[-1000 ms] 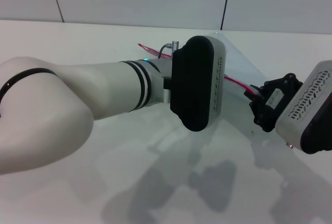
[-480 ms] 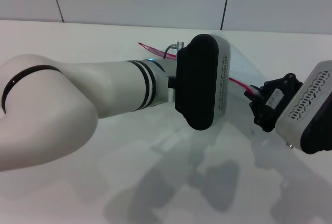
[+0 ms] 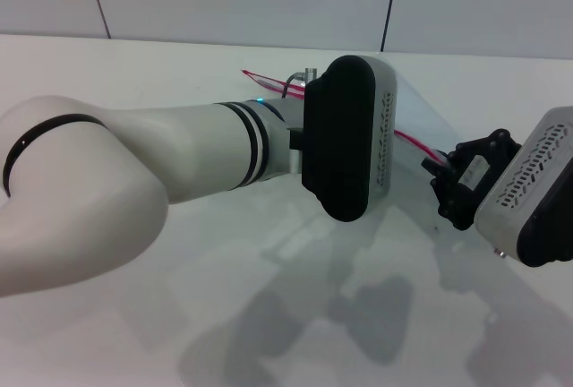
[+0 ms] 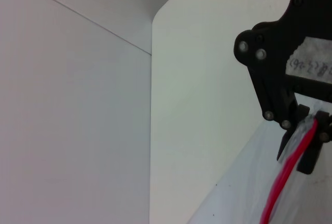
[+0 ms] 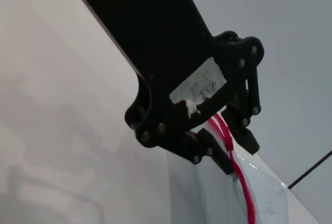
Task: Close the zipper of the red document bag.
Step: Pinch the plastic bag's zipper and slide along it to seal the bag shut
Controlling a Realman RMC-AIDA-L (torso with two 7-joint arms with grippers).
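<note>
My left arm is stretched straight across the white tabletop [image 3: 269,315] toward the far right corner, the big white forearm and the chunky black-and-white wrist housing filling most of the head view. That housing sits right in front of my left gripper, so from the head I can't tell what its fingers are doing, but my left wrist view shows them around the red strip.

My right gripper [image 3: 437,170] comes in from the right edge, angled back toward the middle of the table. Its black fingers [image 5: 228,154] are pinched tight on the zipper [image 5: 239,180] at the near right end of the strip, you can see the red line running right between them in my right wrist view.

The red document bag [image 3: 421,109] is held up off the table near the far right corner, mostly covered by my left wrist. It's a thin see-through pouch in pale blue-grey plastic, kinda glossy, and the zipper runs as a skinny bright red line along its long edge, poking out on both sides of the wrist housing. At the far end the red strip looks split into two lines. Can't spot the slider, it's hidden somewhere behind my wrist
</note>
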